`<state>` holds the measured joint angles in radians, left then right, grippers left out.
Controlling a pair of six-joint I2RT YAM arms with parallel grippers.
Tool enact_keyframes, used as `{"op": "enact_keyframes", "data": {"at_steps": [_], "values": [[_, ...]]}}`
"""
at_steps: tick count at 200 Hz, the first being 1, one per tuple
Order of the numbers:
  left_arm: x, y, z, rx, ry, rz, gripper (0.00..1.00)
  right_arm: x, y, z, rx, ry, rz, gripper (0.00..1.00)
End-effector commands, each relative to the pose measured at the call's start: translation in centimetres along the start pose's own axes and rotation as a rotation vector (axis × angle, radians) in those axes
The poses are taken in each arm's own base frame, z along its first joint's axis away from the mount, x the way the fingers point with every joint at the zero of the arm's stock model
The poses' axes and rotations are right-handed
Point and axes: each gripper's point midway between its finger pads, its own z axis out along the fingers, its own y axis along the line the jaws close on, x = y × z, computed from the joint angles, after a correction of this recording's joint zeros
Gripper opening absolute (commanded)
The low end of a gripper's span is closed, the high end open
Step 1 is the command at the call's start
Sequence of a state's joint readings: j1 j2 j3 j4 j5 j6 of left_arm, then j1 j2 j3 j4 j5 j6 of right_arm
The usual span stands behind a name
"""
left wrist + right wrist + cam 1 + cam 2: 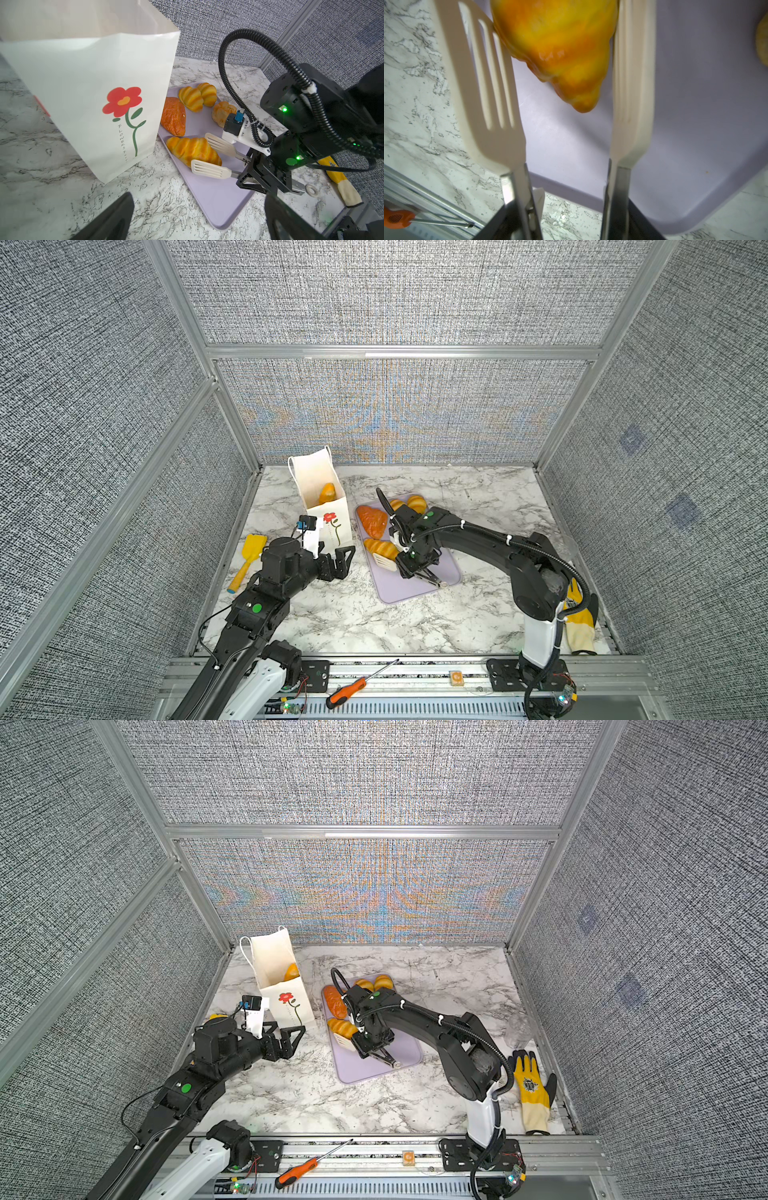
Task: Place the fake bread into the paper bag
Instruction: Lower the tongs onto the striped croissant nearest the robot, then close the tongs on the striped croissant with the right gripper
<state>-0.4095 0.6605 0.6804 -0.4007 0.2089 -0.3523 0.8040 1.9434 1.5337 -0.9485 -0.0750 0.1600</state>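
The white paper bag [328,522] [286,1006] [93,83] stands open at the back left with one golden piece of fake bread [327,493] [292,972] inside. A lavender tray [415,585] [207,191] holds a reddish-brown croissant [372,520] [173,116], two striped rolls [191,98], a round bun [223,112] and a golden croissant [380,548] [193,148] [560,47]. My right gripper [405,568] [365,1046] [564,218] holds cream-bladed tongs [209,169] [483,83], whose blades flank the golden croissant. My left gripper [337,553] [289,1029] [197,207] hangs open and empty by the bag's front.
A yellow spatula [249,556] lies left of my left arm. At the table's right edge lies a yellow work glove [579,614] [532,1094]. An orange-handled screwdriver [353,691] [396,217] and a small wooden block [456,677] rest on the front rail.
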Motion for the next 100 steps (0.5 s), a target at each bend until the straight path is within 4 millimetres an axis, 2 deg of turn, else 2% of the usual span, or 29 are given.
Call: {"op": "enact_keyframes", "data": {"at_steps": [1, 37, 100], "values": [[0.2, 0.2, 0.1, -0.012, 0.007, -0.006, 0.99, 0.2, -0.1, -0.2, 0.007, 0.017, -0.019, 0.62], [0.0, 0.3, 0.0, -0.016, 0.001, -0.002, 0.99, 1.2, -0.7, 0.0, 0.032, 0.058, -0.041, 0.55], [-0.3, 0.3, -0.3, -0.027, -0.009, 0.002, 0.99, 2.1, -0.8, -1.0, 0.02, 0.067, -0.078, 0.32]]}}
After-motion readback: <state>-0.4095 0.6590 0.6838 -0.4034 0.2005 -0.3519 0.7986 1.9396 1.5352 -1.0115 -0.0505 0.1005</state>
